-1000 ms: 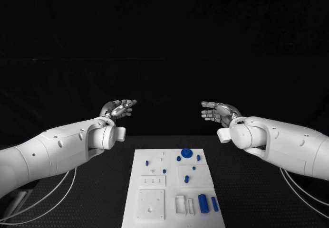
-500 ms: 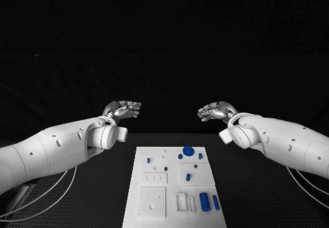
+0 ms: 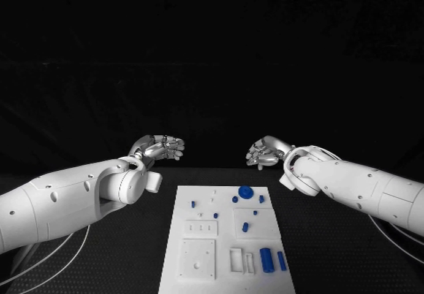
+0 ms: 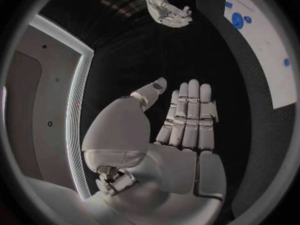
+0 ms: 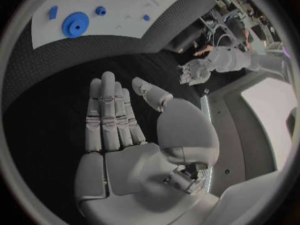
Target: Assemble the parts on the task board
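The white task board (image 3: 199,260) lies in the middle of the black table. On it are several blue parts: a round gear (image 3: 245,192) at the far end, a small peg (image 3: 246,226) in the middle, and two cylinders (image 3: 265,258) near the front right. My left hand (image 3: 161,147) and right hand (image 3: 265,152) hover in the air beyond the board's far end, palms facing each other. Each holds nothing. The left wrist view shows the left hand (image 4: 187,120) with fingers partly curled and together, and the right hand (image 5: 115,120) looks the same in its own wrist view.
White recessed blocks and slots (image 3: 196,258) sit in the board's near half. Black table (image 3: 106,257) lies on both sides of the board. The board's far end with the gear (image 5: 75,24) appears in the right wrist view, and the gear (image 4: 237,20) also in the left.
Both hands have drawn nearer to each other, and the right one has sunk a little towards the board's far end. Nothing on the board has moved.
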### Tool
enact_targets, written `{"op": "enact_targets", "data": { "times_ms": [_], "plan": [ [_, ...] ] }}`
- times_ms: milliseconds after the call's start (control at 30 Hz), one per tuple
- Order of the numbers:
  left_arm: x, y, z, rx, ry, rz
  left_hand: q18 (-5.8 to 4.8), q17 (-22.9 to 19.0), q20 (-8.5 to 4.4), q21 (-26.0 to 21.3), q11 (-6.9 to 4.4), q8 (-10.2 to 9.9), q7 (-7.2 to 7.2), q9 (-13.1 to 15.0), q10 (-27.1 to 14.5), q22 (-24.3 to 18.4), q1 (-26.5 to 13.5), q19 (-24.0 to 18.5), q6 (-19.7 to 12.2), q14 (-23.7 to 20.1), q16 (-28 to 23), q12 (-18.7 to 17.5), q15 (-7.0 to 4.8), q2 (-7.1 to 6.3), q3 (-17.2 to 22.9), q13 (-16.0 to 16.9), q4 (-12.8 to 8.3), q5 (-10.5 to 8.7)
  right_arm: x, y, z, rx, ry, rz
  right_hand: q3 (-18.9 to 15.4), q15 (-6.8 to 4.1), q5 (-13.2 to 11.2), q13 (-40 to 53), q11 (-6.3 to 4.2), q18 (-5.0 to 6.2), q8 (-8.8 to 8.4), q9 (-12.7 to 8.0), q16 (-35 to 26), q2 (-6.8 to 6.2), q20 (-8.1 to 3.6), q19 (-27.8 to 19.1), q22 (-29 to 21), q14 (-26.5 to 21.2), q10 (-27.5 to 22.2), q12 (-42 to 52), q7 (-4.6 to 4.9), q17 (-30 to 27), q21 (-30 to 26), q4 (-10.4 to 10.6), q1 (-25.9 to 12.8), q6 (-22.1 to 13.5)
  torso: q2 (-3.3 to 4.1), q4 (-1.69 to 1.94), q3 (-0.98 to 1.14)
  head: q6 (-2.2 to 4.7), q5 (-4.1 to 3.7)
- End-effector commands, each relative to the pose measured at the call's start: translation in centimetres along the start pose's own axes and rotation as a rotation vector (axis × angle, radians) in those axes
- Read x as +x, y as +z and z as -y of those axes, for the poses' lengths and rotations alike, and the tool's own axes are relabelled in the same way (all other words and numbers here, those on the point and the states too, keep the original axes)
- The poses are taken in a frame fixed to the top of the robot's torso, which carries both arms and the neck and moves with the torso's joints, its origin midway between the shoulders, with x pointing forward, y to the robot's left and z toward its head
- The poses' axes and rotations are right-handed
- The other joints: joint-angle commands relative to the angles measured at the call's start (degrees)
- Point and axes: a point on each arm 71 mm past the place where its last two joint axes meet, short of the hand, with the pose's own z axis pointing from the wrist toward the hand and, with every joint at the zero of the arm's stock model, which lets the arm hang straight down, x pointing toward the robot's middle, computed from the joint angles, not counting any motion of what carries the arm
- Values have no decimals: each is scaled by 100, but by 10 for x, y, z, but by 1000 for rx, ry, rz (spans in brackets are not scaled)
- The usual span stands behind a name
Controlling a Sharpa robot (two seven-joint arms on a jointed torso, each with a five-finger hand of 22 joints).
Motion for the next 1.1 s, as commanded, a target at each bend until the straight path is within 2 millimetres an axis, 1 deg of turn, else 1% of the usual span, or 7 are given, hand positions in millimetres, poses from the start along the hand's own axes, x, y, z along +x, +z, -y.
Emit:
{"op": "enact_targets", "data": {
  "times_ms": [33, 100, 233, 333, 433, 800, 1100],
  "plan": [
    [10, -4, 6, 37, -15, -65, 53, 10, -1, 39, 4, -23, 14, -11, 23, 137, -60, 27, 35, 44, -27, -29, -13, -9, 0, -7, -51, 32, 9, 0, -6, -66, -277, -62, -4, -43, -47, -18, -1, 76, -51, 4, 152, -65, -93, 223, 25, 156, 63, -60, 0, 122, 95, 8, 71, 46, 136, 101, 0, 33, -45],
    [13, -6, 7, 38, -20, -78, 51, 20, -1, 46, 9, -36, 19, -16, 19, 136, -82, 21, 30, 44, -38, -46, -11, -11, -1, -13, -55, 31, 13, 0, -9, -85, -344, -73, -3, -61, -79, -32, -19, 76, -87, -3, 312, -109, -168, 407, 67, 278, 75, -107, 3, 228, 191, 16, 105, 55, 183, 146, -7, 38, -70],
    [19, -10, 8, 37, -29, -99, 49, 42, -1, 63, 22, -65, 30, -26, 4, 134, -119, 7, 19, 43, -62, -87, -8, -15, 3, -26, -73, 31, 24, -1, -13, -113, -451, -105, -75, -114, -136, -75, -65, 76, -193, -34, 1268, -216, -527, 1184, 388, 775, 92, -251, 8, 773, 742, 16, 208, 76, 299, 234, -31, 58, -135],
    [21, -11, 9, 36, -32, -106, 49, 54, 1, 71, 29, -78, 36, -30, -4, 133, -136, -3, 17, 41, -78, -109, -4, -16, 7, -33, -85, 31, 30, -2, -14, -125, -504, -123, -71, -89, -138, -107, -39, 76, -265, -58, 1861, -252, -668, 1330, 410, 658, 99, -351, 21, 1111, 1060, 30, 215, 83, 352, 266, -43, 44, -173],
    [22, -12, 9, 36, -35, -112, 48, 66, 4, 78, 35, -89, 40, -33, -6, 131, -155, -10, 16, 40, -91, -126, -1, -12, 11, -38, -89, 30, 38, -3, -15, -132, -538, -141, -68, -77, -141, -132, -22, 76, -320, -71, 2235, -290, -734, 1382, 415, 608, 89, -436, 21, 1268, 1337, 27, 226, 70, 410, 286, -52, 54, -207],
    [20, -12, 8, 28, -36, -111, 49, 94, 10, 94, 47, -117, 49, -40, -15, 129, -210, -29, 9, 37, -123, -169, 5, -10, 14, -50, -96, 27, 52, -8, -16, -154, -567, -156, -153, -7, -181, -181, 47, 76, -441, -113, 2700, -429, -762, 1401, 404, 517, -112, -519, 49, 1356, 1751, 78, 107, -44, 545, 308, -66, 37, -206],
    [21, -14, 8, 27, -39, -116, 50, 112, 13, 103, 54, -133, 54, -43, -19, 127, -241, -43, 5, 33, -146, -195, 9, -11, 18, -57, -99, 24, 57, -8, -16, -158, -591, -163, -156, -3, -182, -176, 51, 76, -449, -118, 2786, -436, -767, 1383, 399, 489, -127, -507, 46, 1340, 1830, 73, 128, -42, 638, 309, -54, 66, -203]
  ]
}}
